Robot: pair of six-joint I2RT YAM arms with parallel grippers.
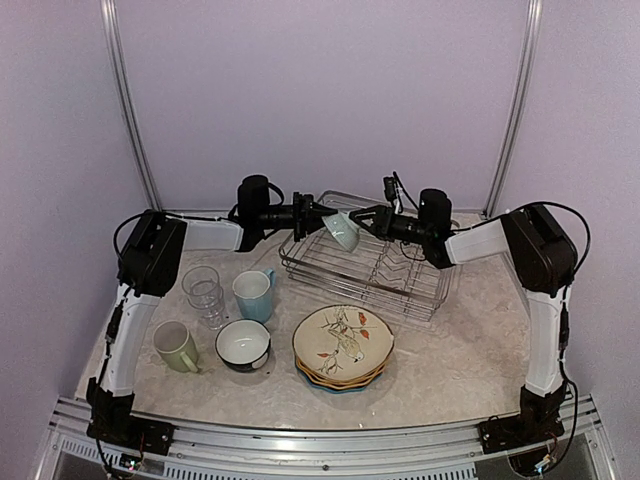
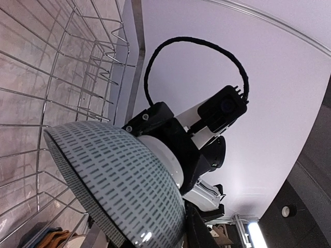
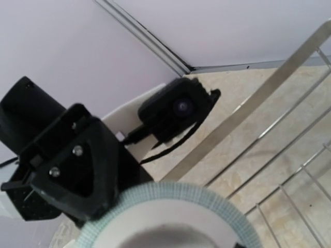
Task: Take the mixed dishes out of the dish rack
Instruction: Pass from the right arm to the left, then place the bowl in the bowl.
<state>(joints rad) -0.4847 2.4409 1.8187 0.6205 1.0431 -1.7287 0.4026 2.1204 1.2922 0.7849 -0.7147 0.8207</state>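
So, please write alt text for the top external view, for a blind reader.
The left gripper and right gripper meet at a small bowl in the air over the left end of the dish rack. In front stand a green mug, a blue mug, stacked glasses, a dark bowl and piled plates.

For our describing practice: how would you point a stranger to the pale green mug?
Start at the wire dish rack at the back, then move to the table's near left corner. The pale green mug stands there beside a dark bowl; the other mug, farther back, is light blue.
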